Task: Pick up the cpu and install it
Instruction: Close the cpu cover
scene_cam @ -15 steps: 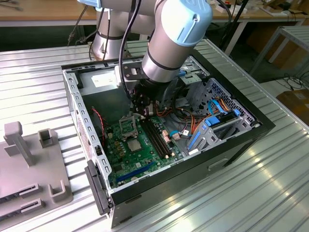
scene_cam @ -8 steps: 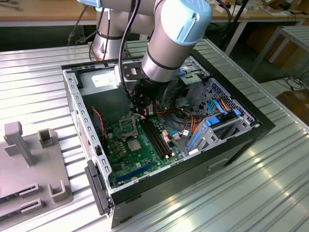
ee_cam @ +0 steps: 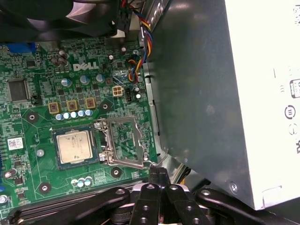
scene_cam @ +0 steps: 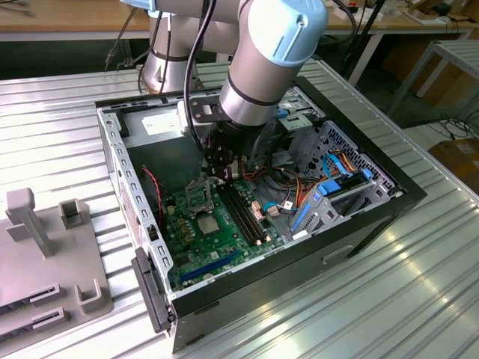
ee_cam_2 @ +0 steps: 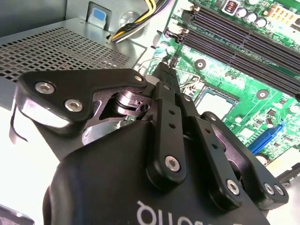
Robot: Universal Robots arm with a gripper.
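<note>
Silver cpu [ee_cam: 73, 146] already lay seated in its socket [ee_cam: 75, 147]; my gripper [ee_cam: 158, 172], fingers together, nudged the latch lever [ee_cam: 157, 160], so I pressed gently.

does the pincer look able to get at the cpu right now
Probably yes. The cpu lies face-up in its socket with the metal frame swung open beside it, nothing covering it. The pincer sits shut at the frame's far edge.

You see the cpu [ee_cam: 74, 146] as a small flat square chip with a silver-grey metal top, lying level inside the black-framed socket [ee_cam: 58, 164] on the green motherboard [ee_cam: 33, 101]. In the exterior view the cpu [scene_cam: 209, 224] sits mid-board. The hinged metal socket frame [ee_cam: 123, 143] lies flipped open just beside it.
</note>
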